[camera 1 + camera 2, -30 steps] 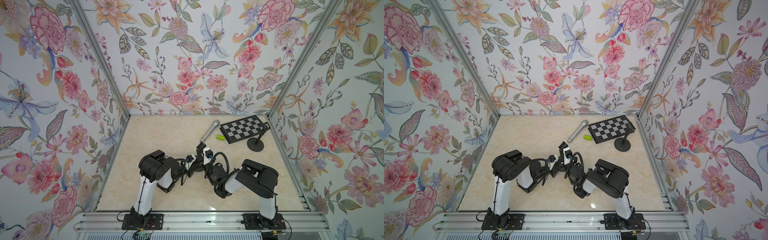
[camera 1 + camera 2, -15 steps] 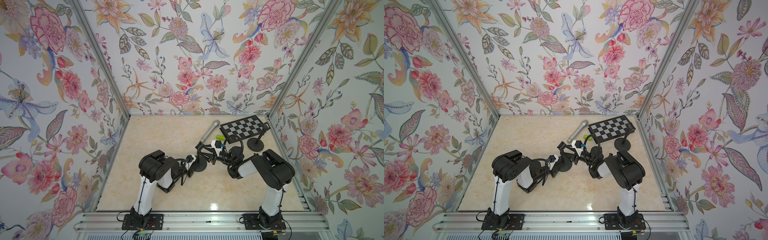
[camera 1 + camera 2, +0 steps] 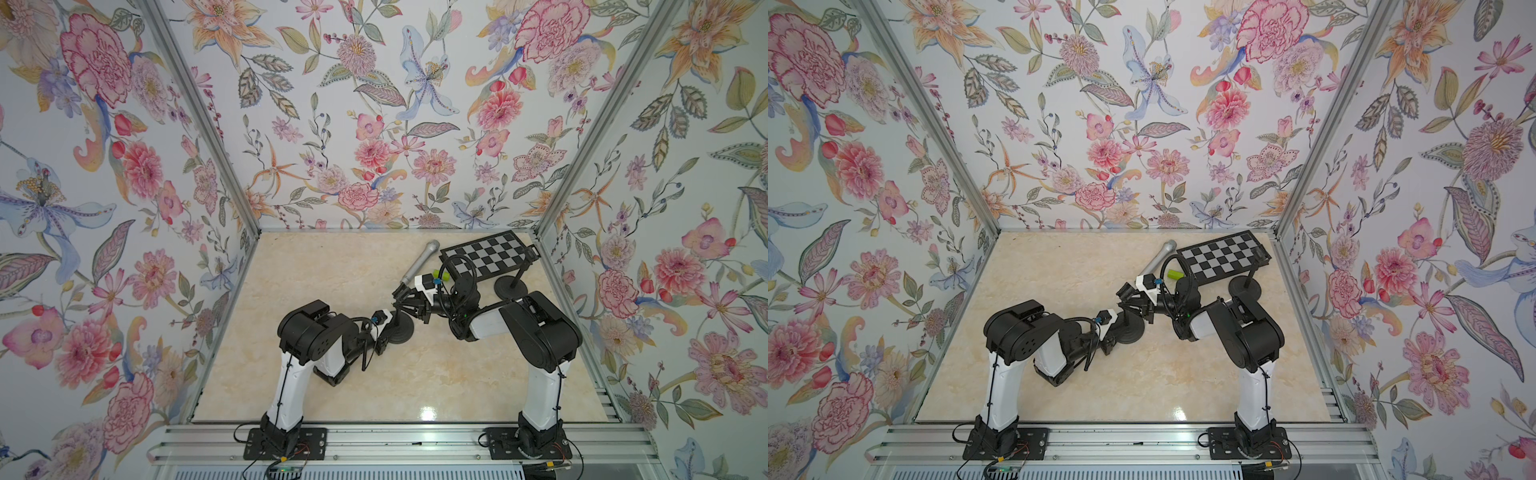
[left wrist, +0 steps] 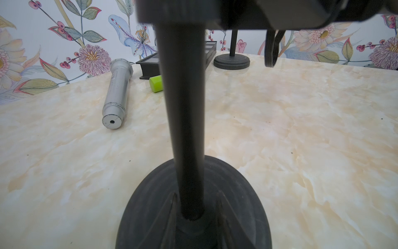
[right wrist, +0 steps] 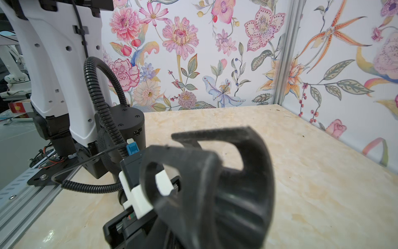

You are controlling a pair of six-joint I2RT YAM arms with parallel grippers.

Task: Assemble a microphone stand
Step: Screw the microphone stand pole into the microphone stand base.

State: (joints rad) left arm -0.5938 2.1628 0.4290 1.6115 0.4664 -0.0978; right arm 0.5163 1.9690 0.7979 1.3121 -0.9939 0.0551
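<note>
A black stand pole [image 4: 183, 107] rises from its round base [image 3: 405, 332] near the table's middle. My left gripper [image 3: 392, 324] is shut on the pole low down, with a finger [image 4: 174, 207] on each side just above the base [image 4: 237, 194]. The black microphone clip [image 5: 215, 183] sits at the pole's top. My right gripper [image 3: 409, 301] reaches in from the right and is shut on this clip. The silver microphone [image 3: 417, 264] lies on the table behind them, also seen in the left wrist view [image 4: 117, 90].
A small green cylinder [image 3: 440, 275] lies beside the microphone. A checkerboard panel [image 3: 488, 257] lies at the back right beside a thin post with a round foot [image 3: 509, 286]. Floral walls close in three sides. An aluminium rail [image 3: 415, 440] runs along the front.
My right arm swung round from the front to the right side of the pole. Its gripper opened, then closed on the clip. The left arm stayed still.
</note>
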